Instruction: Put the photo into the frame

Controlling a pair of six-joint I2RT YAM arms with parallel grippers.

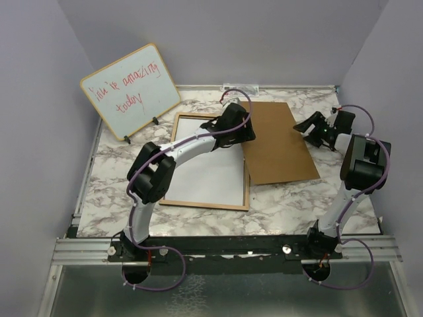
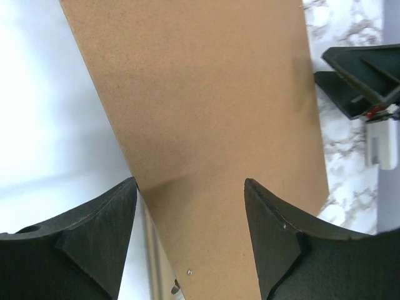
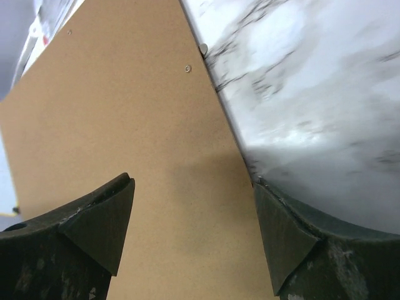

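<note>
Overhead, the frame (image 1: 205, 205) lies wood-side up on the bench (image 1: 284, 201), with its right rail partly under the brown board (image 1: 277, 145). In its wrist view the left pincer (image 2: 190, 187) stands wide open and empty over the board's edge. The right pincer (image 3: 194, 181) is also wide and empty, over the opposite edge.

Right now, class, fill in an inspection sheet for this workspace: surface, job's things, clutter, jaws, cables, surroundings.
Surface: marble-pattern table.
Job's things: frame lies flat, wood face up, with a white sheet inside; no printed picture seen.
Clutter: brown board lies right of the frame, at its right rail; whiteboard is propped at back left.
Jaws: left jaws open above the board's left edge; right jaws open above its right edge; both empty.
Cables: purple cables run along both arms.
Surroundings: plain walls on three sides; metal rail at the near edge.
</note>
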